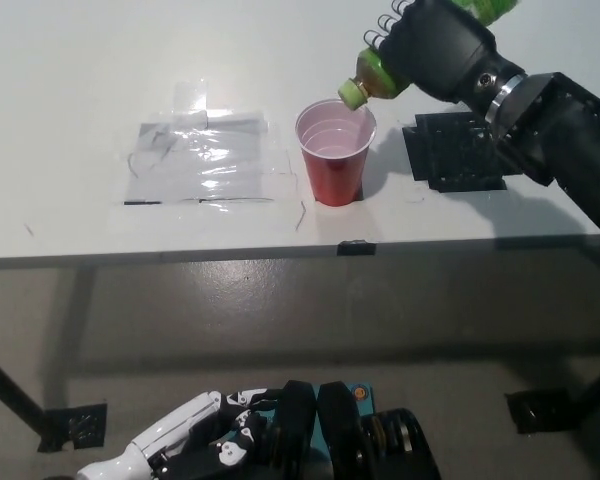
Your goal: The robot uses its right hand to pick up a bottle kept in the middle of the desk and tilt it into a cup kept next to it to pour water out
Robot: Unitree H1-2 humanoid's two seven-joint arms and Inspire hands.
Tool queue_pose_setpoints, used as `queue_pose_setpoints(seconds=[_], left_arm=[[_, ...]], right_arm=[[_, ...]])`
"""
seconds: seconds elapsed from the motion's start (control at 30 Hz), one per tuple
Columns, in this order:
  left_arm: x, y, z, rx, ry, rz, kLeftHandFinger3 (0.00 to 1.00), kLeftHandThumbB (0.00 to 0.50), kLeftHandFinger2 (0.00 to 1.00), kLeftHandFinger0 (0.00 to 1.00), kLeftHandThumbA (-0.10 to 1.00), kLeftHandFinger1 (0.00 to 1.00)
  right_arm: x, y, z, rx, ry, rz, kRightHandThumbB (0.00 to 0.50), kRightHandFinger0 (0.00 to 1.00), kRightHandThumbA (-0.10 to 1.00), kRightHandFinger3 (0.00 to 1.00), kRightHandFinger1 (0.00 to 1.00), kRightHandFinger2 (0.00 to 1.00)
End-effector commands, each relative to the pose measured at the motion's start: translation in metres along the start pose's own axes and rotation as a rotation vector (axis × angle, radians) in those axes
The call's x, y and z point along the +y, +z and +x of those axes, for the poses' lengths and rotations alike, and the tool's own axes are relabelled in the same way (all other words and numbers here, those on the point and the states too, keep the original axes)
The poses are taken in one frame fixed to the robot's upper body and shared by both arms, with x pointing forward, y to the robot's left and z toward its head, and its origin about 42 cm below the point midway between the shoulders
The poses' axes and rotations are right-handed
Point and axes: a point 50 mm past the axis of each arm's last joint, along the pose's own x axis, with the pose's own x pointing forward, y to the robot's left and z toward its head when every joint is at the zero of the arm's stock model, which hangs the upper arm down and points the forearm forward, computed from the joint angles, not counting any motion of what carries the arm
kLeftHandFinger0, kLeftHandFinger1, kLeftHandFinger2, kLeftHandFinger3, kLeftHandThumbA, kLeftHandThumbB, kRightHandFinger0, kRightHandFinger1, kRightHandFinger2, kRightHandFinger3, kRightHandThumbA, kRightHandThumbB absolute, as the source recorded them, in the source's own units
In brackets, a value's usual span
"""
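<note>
Right robot hand (435,45) grasps the green bottle (372,75) (upper right); draw it away from the red cup (335,155) and turn it upright.

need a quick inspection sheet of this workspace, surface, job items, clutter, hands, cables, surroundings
surface: white desk, scuffed, front edge in view.
job's things: red plastic cup upright near the front edge; green plastic bottle tilted, mouth over the cup's rim.
clutter: clear plastic sheet taped flat left of the cup; black square pad right of the cup.
robot hands: black right robot hand shut on the bottle; white left robot hand rests low, below the desk, holding nothing seen.
cables: nothing seen.
surroundings: grey floor, black desk legs.
</note>
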Motion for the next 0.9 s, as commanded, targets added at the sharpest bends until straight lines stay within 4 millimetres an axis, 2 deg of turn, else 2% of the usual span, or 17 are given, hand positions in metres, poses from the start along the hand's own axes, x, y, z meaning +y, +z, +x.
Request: queue_pose_setpoints(seconds=[0.0, 0.03, 0.1, 0.13, 0.2, 0.23, 0.27, 0.3, 0.33, 0.37, 0.47, 0.57, 0.63, 0.73, 0.77, 0.83, 0.87], left_arm=[[0.002, 0.008, -0.005, -0.023, -0.031, 0.025, 1.0, 0.5, 1.0, 1.0, 0.42, 1.0], [0.0, 0.006, -0.006, -0.022, -0.029, 0.019, 1.0, 0.5, 1.0, 1.0, 0.42, 1.0], [0.0, 0.007, -0.007, -0.011, -0.025, 0.022, 1.0, 0.5, 1.0, 1.0, 0.43, 1.0], [0.0, 0.006, -0.007, -0.013, -0.024, 0.026, 1.0, 0.5, 1.0, 1.0, 0.43, 1.0], [0.0, 0.004, -0.008, -0.014, -0.022, 0.027, 1.0, 0.5, 1.0, 1.0, 0.44, 1.0], [0.0, 0.005, -0.008, -0.013, -0.02, 0.025, 1.0, 0.5, 1.0, 1.0, 0.44, 1.0], [0.0, 0.005, -0.008, -0.012, -0.019, 0.024, 1.0, 0.5, 1.0, 1.0, 0.44, 1.0], [0.0, 0.005, -0.008, -0.016, -0.023, 0.027, 1.0, 0.5, 1.0, 1.0, 0.44, 1.0], [-0.001, 0.005, -0.008, -0.02, -0.022, 0.028, 1.0, 0.5, 1.0, 1.0, 0.44, 1.0], [-0.001, 0.004, -0.008, -0.015, -0.02, 0.021, 1.0, 0.5, 1.0, 1.0, 0.44, 1.0], [-0.001, 0.003, -0.008, -0.014, -0.022, 0.019, 1.0, 0.5, 1.0, 1.0, 0.44, 1.0], [0.0, 0.003, -0.008, -0.014, -0.023, 0.02, 1.0, 0.5, 1.0, 1.0, 0.44, 1.0], [0.0, 0.002, -0.008, -0.01, -0.023, 0.022, 1.0, 0.5, 1.0, 1.0, 0.45, 1.0], [-0.001, 0.003, -0.008, -0.01, -0.023, 0.018, 1.0, 0.5, 1.0, 1.0, 0.44, 1.0], [0.0, 0.003, -0.008, -0.013, -0.024, 0.023, 1.0, 0.5, 1.0, 1.0, 0.45, 1.0], [0.001, 0.004, -0.008, -0.02, -0.02, 0.022, 1.0, 0.5, 1.0, 1.0, 0.45, 1.0], [0.0, 0.005, -0.008, -0.021, -0.023, 0.016, 1.0, 0.5, 1.0, 1.0, 0.44, 1.0]], right_arm=[[-0.026, -0.024, 0.009, 0.129, -0.065, 0.111, 0.17, 0.0, -0.06, 0.19, 0.14, 0.26], [-0.026, -0.022, 0.01, 0.126, -0.063, 0.115, 0.17, 0.0, -0.06, 0.18, 0.14, 0.26], [-0.024, -0.022, 0.007, 0.201, -0.066, 0.221, 0.121, 0.0, -0.1, 0.04, 0.16, 0.28], [-0.023, -0.023, 0.006, 0.233, -0.058, 0.246, 0.123, 0.0, -0.07, 0.03, 0.19, 0.33], [-0.021, -0.023, 0.004, 0.273, -0.092, 0.342, 0.212, 0.0, -0.1, 0.34, 0.12, 0.32], [-0.02, -0.024, 0.003, 0.298, -0.082, 0.391, 0.213, 0.0, -0.09, 0.43, 0.09, 0.31], [-0.019, -0.025, 0.003, 0.308, -0.076, 0.412, 0.217, 0.0, -0.09, 0.44, 0.08, 0.31], [-0.018, -0.026, 0.001, 0.357, -0.068, 0.489, 0.21, 0.0, -0.1, 0.48, 0.02, 0.25], [-0.017, -0.026, 0.0, 0.382, -0.069, 0.523, 0.18, 0.0, -0.1, 0.47, 0.0, 0.23], [-0.017, -0.026, 0.001, 0.409, -0.056, 0.588, 0.116, 0.0, -0.1, 0.45, 0.0, 0.24], [-0.016, -0.028, -0.002, 0.515, -0.052, 0.809, 0.053, 0.0, -0.1, 0.33, 0.03, 0.27], [-0.017, -0.029, -0.005, 0.642, -0.058, 1.095, 0.002, 0.0, -0.1, 0.28, 0.0, 0.22], [-0.015, -0.031, -0.009, 0.685, -0.111, 1.254, 0.0, 0.0, -0.1, 0.29, 0.0, 0.16], [-0.013, -0.032, -0.013, 0.684, -0.154, 1.334, 0.0, 0.0, -0.1, 0.32, 0.0, 0.02], [-0.008, -0.033, -0.018, 0.684, -0.206, 1.417, 0.0, 0.0, -0.1, 0.39, 0.0, 0.08], [-0.006, -0.034, -0.02, 0.67, -0.266, 1.488, 0.0, 0.0, -0.1, 0.42, 0.0, 0.06], [-0.001, -0.034, -0.024, 0.66, -0.31, 1.517, 0.0, 0.0, -0.1, 0.43, 0.0, 0.09]])
